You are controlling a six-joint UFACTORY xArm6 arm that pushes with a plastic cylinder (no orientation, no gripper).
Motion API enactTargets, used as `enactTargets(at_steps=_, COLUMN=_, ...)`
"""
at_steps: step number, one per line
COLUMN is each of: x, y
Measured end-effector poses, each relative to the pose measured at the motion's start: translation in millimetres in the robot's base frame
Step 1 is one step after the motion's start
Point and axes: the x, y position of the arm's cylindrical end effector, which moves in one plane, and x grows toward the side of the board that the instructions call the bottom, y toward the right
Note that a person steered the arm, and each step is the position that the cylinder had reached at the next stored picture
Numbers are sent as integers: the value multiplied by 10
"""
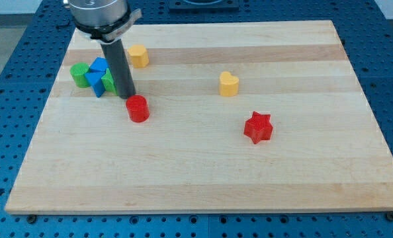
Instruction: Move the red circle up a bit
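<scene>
The red circle [137, 108] is a short red cylinder on the wooden board, left of centre. My tip [128, 96] stands just above and left of it in the view, very close to its upper-left edge; contact cannot be told. The rod rises from there to the arm's head at the view's top left.
A cluster of a green round block [79, 75], blue blocks [97, 77] and a green block [108, 80] sits just left of the rod. A yellow block [139, 56] lies above, a yellow heart [229, 84] mid-board, a red star [258, 127] to the right.
</scene>
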Motion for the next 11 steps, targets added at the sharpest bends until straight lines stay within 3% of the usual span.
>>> enactTargets(at_steps=3, x=281, y=-305)
enactTargets(at_steps=6, x=641, y=352)
enactTargets(at_steps=11, x=44, y=361)
